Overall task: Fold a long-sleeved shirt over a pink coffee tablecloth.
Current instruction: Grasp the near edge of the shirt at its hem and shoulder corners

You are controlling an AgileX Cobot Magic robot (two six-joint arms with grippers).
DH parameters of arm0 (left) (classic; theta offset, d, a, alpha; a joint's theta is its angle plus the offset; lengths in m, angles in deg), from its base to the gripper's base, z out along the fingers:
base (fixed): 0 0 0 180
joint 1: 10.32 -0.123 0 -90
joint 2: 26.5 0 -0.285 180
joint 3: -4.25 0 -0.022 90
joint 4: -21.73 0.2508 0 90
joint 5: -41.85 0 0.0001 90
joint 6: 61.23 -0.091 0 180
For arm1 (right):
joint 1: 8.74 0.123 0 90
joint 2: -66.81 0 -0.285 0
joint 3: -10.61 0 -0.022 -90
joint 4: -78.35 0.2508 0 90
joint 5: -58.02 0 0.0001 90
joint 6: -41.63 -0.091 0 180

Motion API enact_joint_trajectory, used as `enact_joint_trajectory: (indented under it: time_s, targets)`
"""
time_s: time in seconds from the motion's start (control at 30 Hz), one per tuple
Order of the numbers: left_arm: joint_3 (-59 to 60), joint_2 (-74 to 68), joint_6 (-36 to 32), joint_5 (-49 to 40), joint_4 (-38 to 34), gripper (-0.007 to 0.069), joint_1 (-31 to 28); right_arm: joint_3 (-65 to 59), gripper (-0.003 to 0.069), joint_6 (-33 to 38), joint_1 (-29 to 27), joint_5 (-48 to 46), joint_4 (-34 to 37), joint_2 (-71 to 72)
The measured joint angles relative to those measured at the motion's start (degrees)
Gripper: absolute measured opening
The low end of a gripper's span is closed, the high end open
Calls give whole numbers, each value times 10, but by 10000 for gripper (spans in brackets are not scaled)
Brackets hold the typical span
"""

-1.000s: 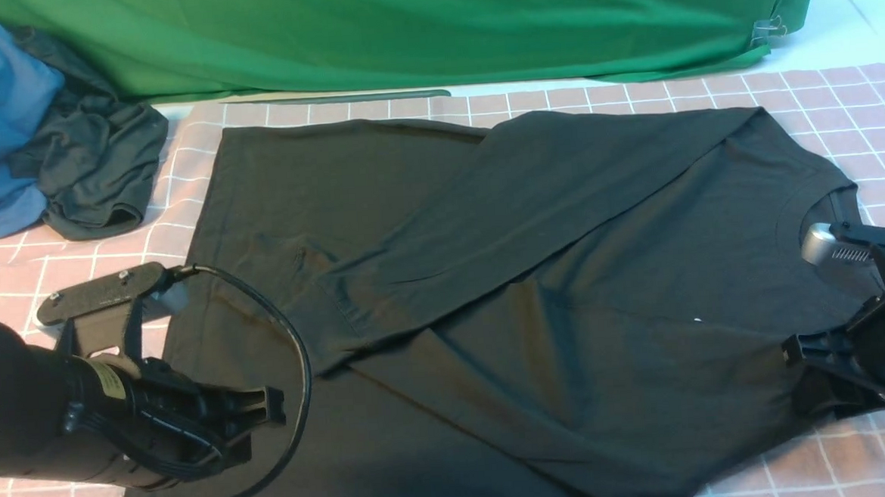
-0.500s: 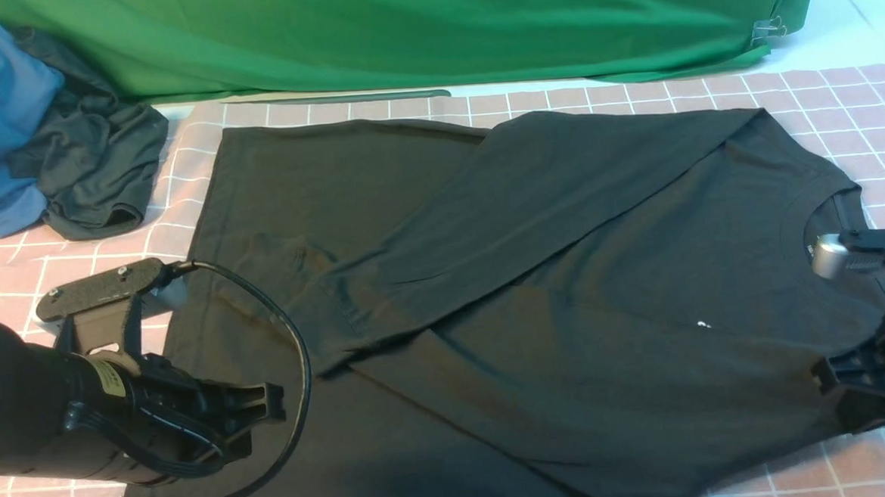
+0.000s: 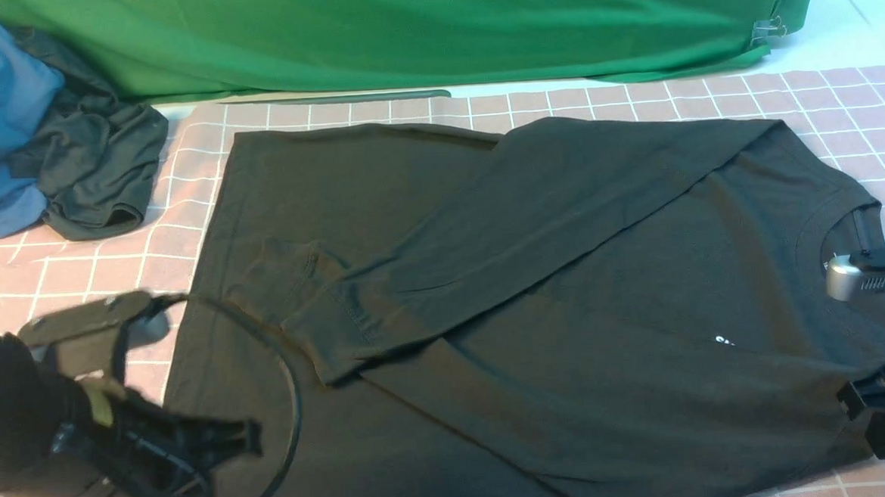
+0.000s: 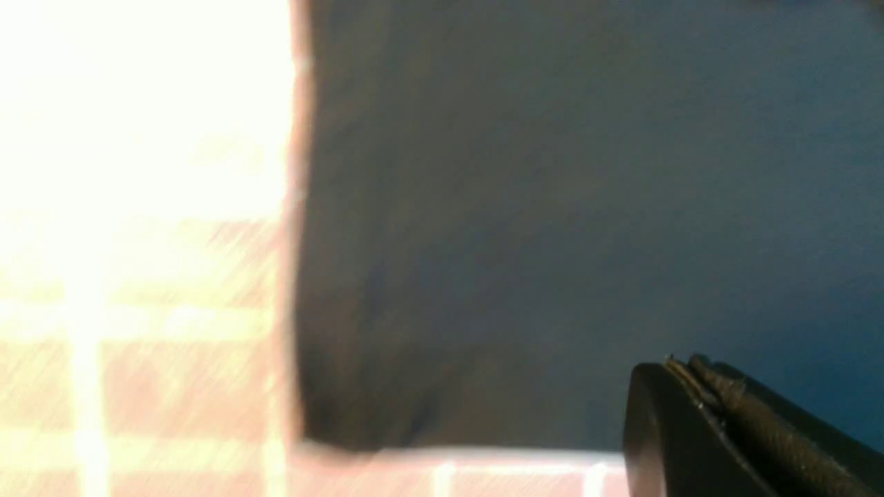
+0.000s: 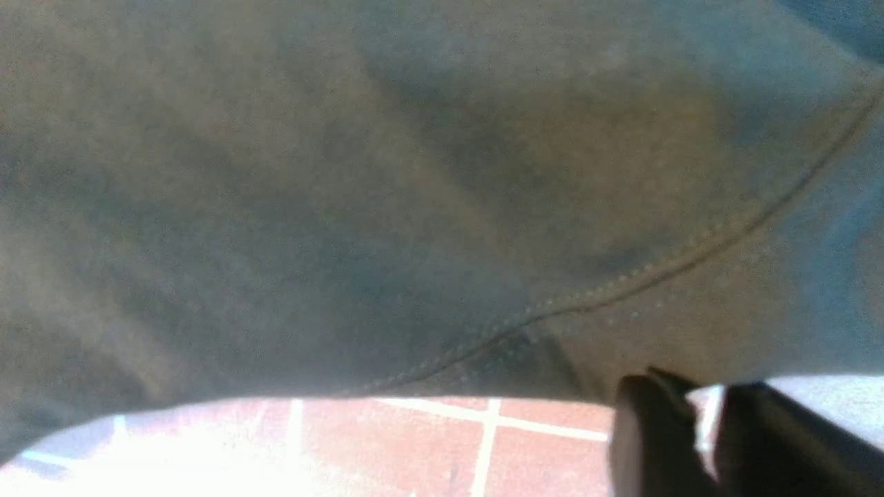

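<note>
Black shirt (image 3: 535, 289) lies spread on the pink grid tablecloth (image 3: 821, 100), one sleeve folded across its chest. Since a second ago it has slid slightly right, and more of its white logo (image 3: 724, 340) shows. Left gripper (image 4: 680, 376), blurred in the front view, has pulled back near the hem corner with its jaws pressed shut; no pinched cloth can be made out. Right gripper (image 5: 701, 421) sits at the shoulder edge, jaws slightly parted, nothing visibly between them. The frame cuts off the shirt's near edge.

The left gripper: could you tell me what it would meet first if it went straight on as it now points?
Probably the long-sleeved shirt, spread just ahead of the left gripper; height is unclear.
</note>
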Motion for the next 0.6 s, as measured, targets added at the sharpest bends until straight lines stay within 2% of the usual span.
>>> enact_joint_trajectory:
  time_s: [0.03, 0.07, 0.1, 0.17, 0.27, 0.4, 0.57, 0.6]
  targets:
    - [0, 0, 19, -21, 10, 13, 0, 0, 273, -4, 0, 0, -1, 0]
    - [0, 0, 30, -33, 14, 13, 0, 0, 296, -8, 0, 0, -1, 0]
    - [0, 0, 48, -59, 22, 13, 0, 0, 380, -13, 0, 0, -1, 0]
    - [0, 0, 58, -76, 22, 13, 0, 0, 455, -14, 0, 0, -1, 0]
    - [0, 0, 62, -79, 23, 15, 0, 0, 493, -14, 0, -1, -3, 0]
    - [1, 0, 63, -79, 31, 43, 0, 0, 497, -14, 0, -4, -3, 0]
    - [29, 0, 119, -62, 81, 195, 0, 0, 498, -15, 0, -5, -3, 0]
    - [47, 0, 154, -46, 116, 263, 0, 0, 498, -15, 0, -5, -3, 0]
